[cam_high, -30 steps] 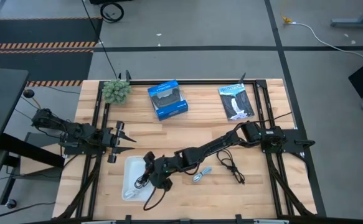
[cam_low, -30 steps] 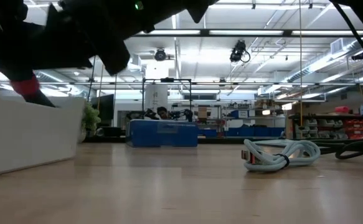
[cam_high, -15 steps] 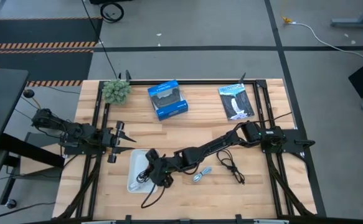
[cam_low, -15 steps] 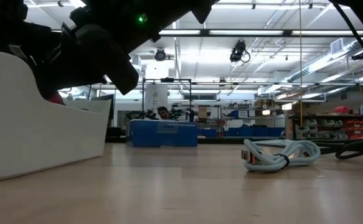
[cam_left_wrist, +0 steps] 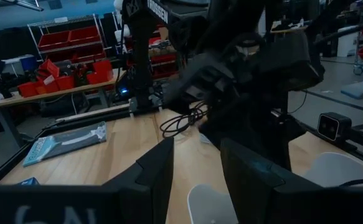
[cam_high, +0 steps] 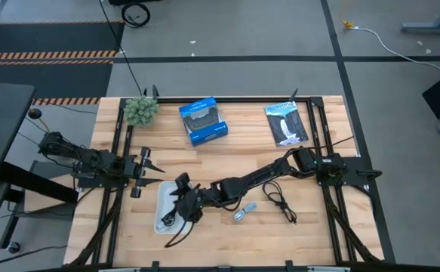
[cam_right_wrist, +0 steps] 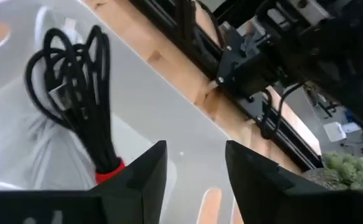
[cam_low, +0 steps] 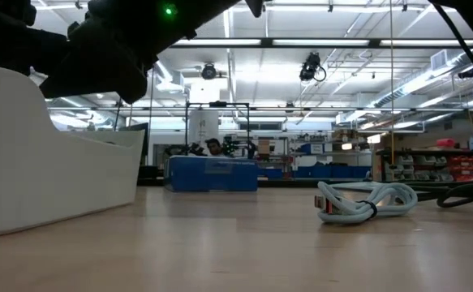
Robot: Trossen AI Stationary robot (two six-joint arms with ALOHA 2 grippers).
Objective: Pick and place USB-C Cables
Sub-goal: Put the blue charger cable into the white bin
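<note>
Right gripper (cam_high: 180, 202) open over white tray (cam_right_wrist: 169, 118); black-and-red cable (cam_right_wrist: 81, 93) lies lengthwise toward it.

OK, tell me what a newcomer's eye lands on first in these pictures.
The right arm stretched across the table, its right gripper open over the white tray near the front left. In the tray lies the black-and-red cable, released. The light blue-grey cable and black cable lie on the wood nearby, and the left gripper waits at the left edge.

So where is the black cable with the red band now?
The black cable with the red band lies inside the white tray, under the right gripper.
</note>
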